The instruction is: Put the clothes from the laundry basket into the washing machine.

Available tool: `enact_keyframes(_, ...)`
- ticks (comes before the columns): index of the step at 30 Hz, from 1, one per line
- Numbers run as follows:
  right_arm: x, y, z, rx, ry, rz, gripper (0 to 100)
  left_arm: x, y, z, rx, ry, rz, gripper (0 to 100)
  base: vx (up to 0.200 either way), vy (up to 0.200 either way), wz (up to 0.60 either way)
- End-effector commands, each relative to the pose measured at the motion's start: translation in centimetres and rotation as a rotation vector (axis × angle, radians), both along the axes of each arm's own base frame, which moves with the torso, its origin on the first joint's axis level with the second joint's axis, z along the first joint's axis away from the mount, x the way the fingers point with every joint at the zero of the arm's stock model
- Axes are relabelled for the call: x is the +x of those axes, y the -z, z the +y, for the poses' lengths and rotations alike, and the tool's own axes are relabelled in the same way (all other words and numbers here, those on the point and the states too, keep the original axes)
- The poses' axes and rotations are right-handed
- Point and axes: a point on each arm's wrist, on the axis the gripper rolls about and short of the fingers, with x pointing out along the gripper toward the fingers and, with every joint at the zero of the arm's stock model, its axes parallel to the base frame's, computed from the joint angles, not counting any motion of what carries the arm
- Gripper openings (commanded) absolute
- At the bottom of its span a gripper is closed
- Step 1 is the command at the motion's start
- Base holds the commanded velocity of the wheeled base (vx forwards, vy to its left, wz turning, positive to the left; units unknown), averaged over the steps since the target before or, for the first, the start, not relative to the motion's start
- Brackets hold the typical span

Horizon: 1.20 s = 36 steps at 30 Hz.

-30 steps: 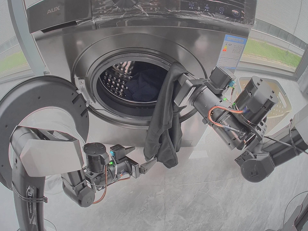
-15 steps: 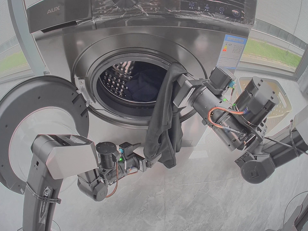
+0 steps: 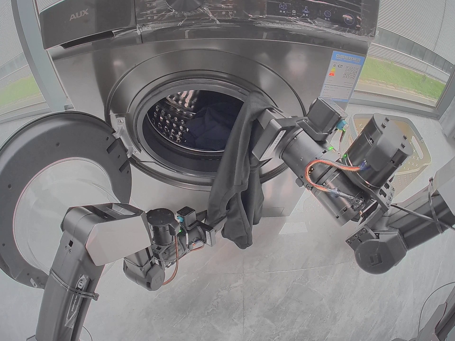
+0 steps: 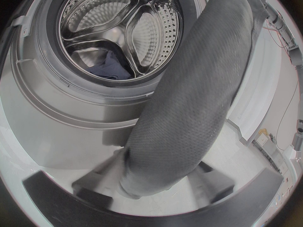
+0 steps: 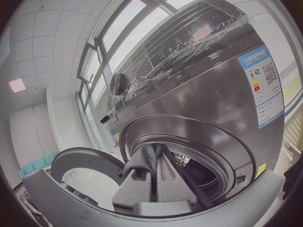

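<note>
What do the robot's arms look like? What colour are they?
The left arm has a boxy silver-grey shell; the right arm is a fat, dark grey cylinder. Both carry orange cables and tiny green lights. The left pincer and right pincer have black wedge-shaped fingers.

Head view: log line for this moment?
right jaws: shut on grey garment at drum mouth | left jaws: open around garment's hanging end | door: open | drum: dark cloth inside
</note>
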Motion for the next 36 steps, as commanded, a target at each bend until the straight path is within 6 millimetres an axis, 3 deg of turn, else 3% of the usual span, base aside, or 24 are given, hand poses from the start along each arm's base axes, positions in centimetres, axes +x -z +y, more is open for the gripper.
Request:
enact_keyframes(1, 0.0, 0.0, 0.0, 0.001, 0.0, -0.001, 0, 0.8, 0.7, -0.3, -0.009, -0.009, -0.016, 0, 0.0, 0.0, 0.0)
enact_keyframes(6, 0.2, 0.5, -0.4, -0.014, 0.012, 0.015, 0, 1.2, -0.3, -0.3, -0.024, -0.031, -0.046, 0, 0.0, 0.0, 0.0)
enact_keyframes(10, 0.6, 1.3, -1.1, -0.035, 0.036, 0.041, 0, 0.9, -2.7, -0.1, -0.037, -0.032, -0.079, 0, 0.0, 0.0, 0.0)
enact_keyframes(16, 1.6, 3.4, -4.5, -0.09, 0.126, 0.12, 0, -2.5, -6.2, 1.3, -0.022, -0.024, -0.055, 0, 0.0, 0.0, 0.0)
enact_keyframes(20, 2.0, 5.0, -6.3, -0.124, 0.175, 0.173, 0, -4.9, -10.5, 2.5, -0.049, -0.028, -0.102, 0, 0.0, 0.0, 0.0)
enact_keyframes(22, 2.1, 5.2, -6.4, -0.127, 0.18, 0.18, 0, -5.1, -11.0, 2.6, -0.053, -0.029, -0.112, 0, 0.0, 0.0, 0.0)
enact_keyframes(23, 2.2, 6.1, -7.4, -0.146, 0.204, 0.217, 0, -6.4, -13.7, 3.2, -0.08, -0.031, -0.158, 0, 0.0, 0.0, 0.0)
enact_keyframes(27, 2.6, 7.7, -9.0, -0.18, 0.251, 0.274, 0, -8.9, -17.2, 4.3, -0.122, -0.025, -0.214, 0, 0.0, 0.0, 0.0)
enact_keyframes(32, 2.6, 10.4, -9.2, -0.238, 0.252, 0.351, 0, -10.7, -20.1, 5.1, -0.171, -0.011, -0.273, 0, 0.0, 0.0, 0.0)
enact_keyframes(36, 2.8, 11.2, -8.7, -0.253, 0.243, 0.367, 0, -11.6, -21.6, 5.3, -0.195, -0.002, -0.314, 0, 0.0, 0.0, 0.0)
